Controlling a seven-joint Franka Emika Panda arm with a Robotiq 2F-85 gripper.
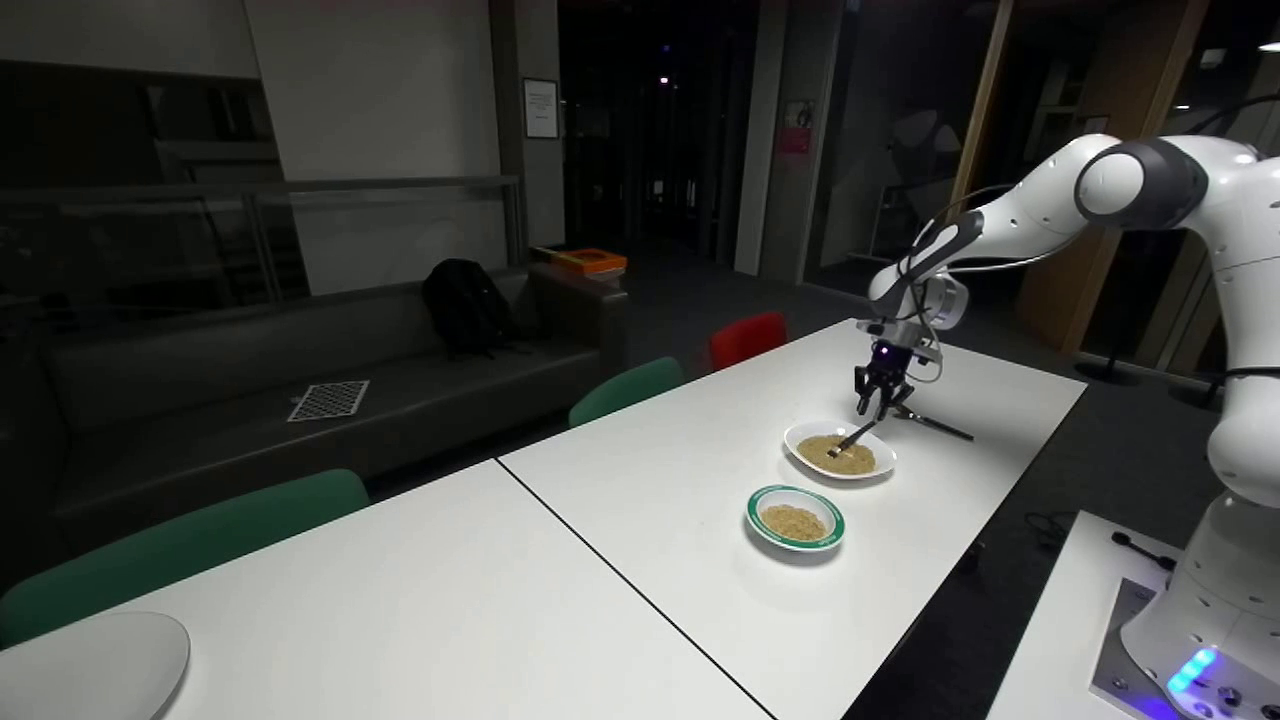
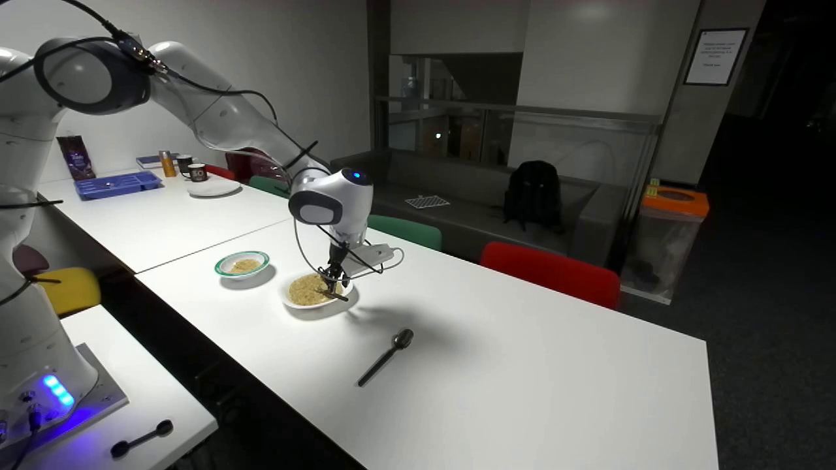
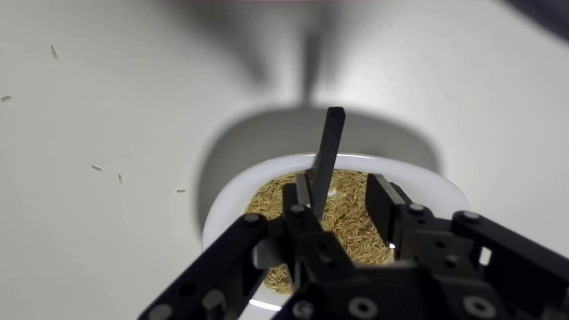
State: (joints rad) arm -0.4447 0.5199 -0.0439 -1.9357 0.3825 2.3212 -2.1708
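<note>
My gripper point(image 3: 340, 191) stands open above a white oval dish point(image 3: 240, 191) that holds brown grain. Between its fingers, close by the left one in the wrist view, passes the dark handle of a utensil point(image 3: 331, 133); whether it touches that finger I cannot tell. The other finger is well apart from it. The handle slants past the dish's rim, and its lower end is hidden in the wrist view. In an exterior view the utensil point(image 1: 852, 440) reaches down into the grain of the dish point(image 1: 845, 477). Gripper and dish appear in both exterior views.
A green-rimmed bowl point(image 1: 757, 510) with grain sits beside the dish. On the table's other side lies a dark spoon point(image 2: 385, 356). Loose grains point(image 3: 96, 168) dot the tabletop. Farther along are a plate point(image 2: 215, 188) and a blue tray point(image 2: 117, 185). Chairs line the far edge.
</note>
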